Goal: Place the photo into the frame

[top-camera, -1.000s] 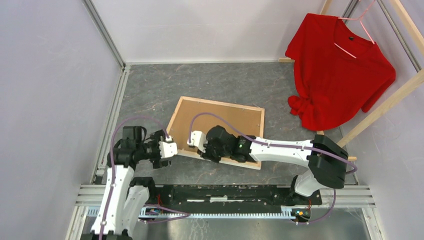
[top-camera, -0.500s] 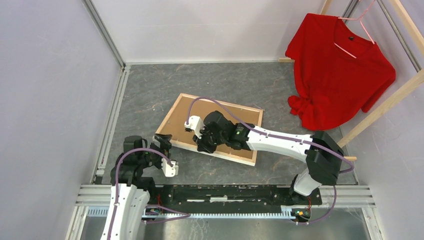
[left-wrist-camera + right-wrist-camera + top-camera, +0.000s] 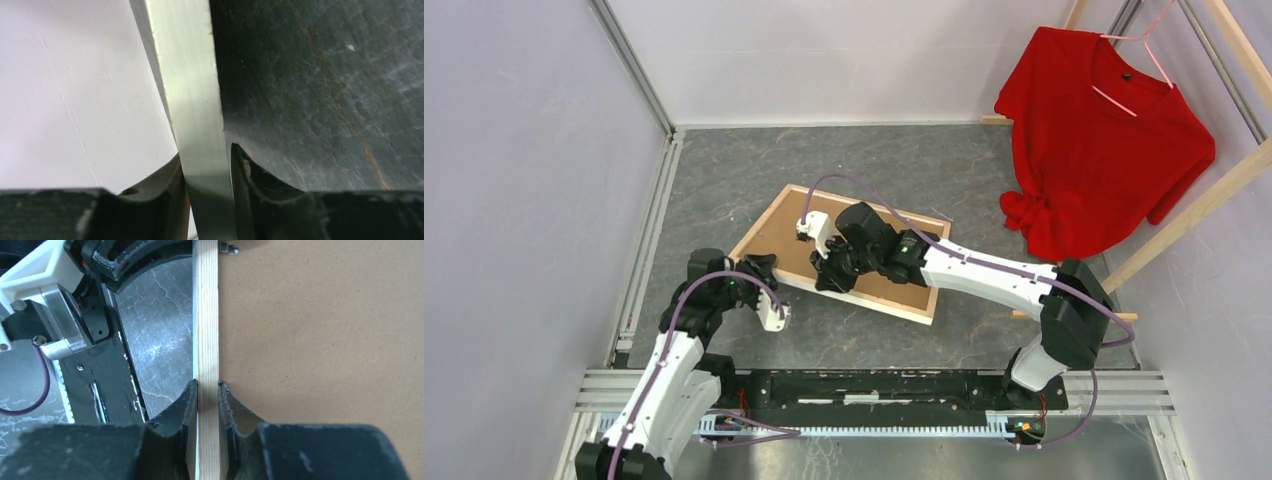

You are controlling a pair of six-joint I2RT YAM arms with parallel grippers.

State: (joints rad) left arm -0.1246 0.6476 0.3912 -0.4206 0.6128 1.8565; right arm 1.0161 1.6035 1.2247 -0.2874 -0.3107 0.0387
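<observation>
left gripper (image 3: 206,152) now astride frame (image 3: 187,85) rail

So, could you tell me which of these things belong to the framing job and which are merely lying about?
Job: frame, reverse up; brown hardboard backing in it; left gripper, closing on a rail, and right gripper, clamped on a rail. I can't make out the photo.
Lying about: red shirt; pink hanger; wooden clothes rack.

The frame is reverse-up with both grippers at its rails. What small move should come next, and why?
Probably finish closing the left gripper on the frame before lifting further: its jaws flank one rail but a firm grip is not clear, while the right gripper pinches the near rail.
</observation>
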